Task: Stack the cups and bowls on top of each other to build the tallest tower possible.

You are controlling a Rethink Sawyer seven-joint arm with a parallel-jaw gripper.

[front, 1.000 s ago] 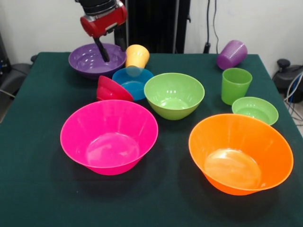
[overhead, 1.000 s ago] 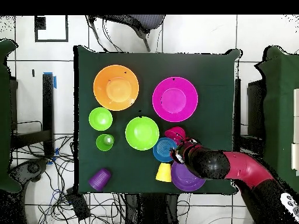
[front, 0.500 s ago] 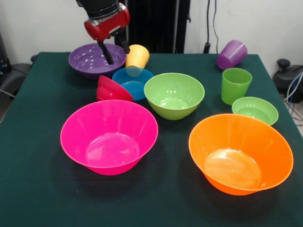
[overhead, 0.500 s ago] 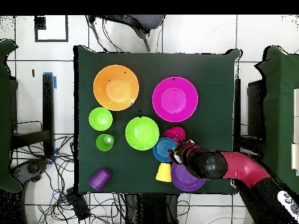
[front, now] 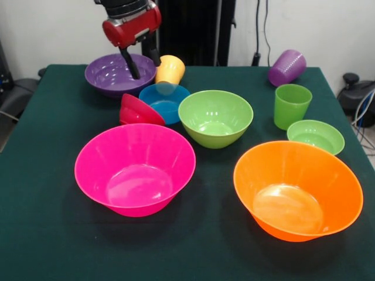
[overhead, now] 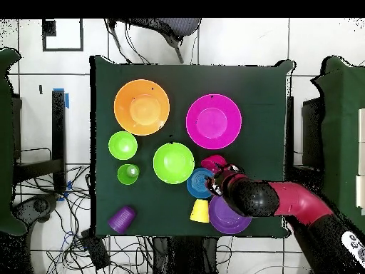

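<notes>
Dark green cloth covers the table (front: 47, 234), and I work over it from a distance. Nearest the front camera sit the two big glossy bowls, the pink bowl (front: 135, 168) and the orange bowl (front: 297, 189), both upright and well apart. Behind them stands the medium green bowl (front: 215, 117), round and shiny, with nothing nested in it. To one side I see the small light green bowl (front: 316, 136) and just beyond it the upright green cup (front: 292, 105). On the other side the red bowl (front: 139, 110) is tipped on its edge against the blue bowl (front: 164, 102). The yellow-orange cup (front: 170, 70) stands tilted at the blue bowl's far rim. Farther back, the purple bowl (front: 120, 74) sits near the table's edge, and the translucent purple cup (front: 287, 67) lies on its side at the opposite far corner. My gripper (front: 140, 61) hangs over the red and blue bowls; its jaws are parted and hold nothing, one finger above the blue bowl's edge.
</notes>
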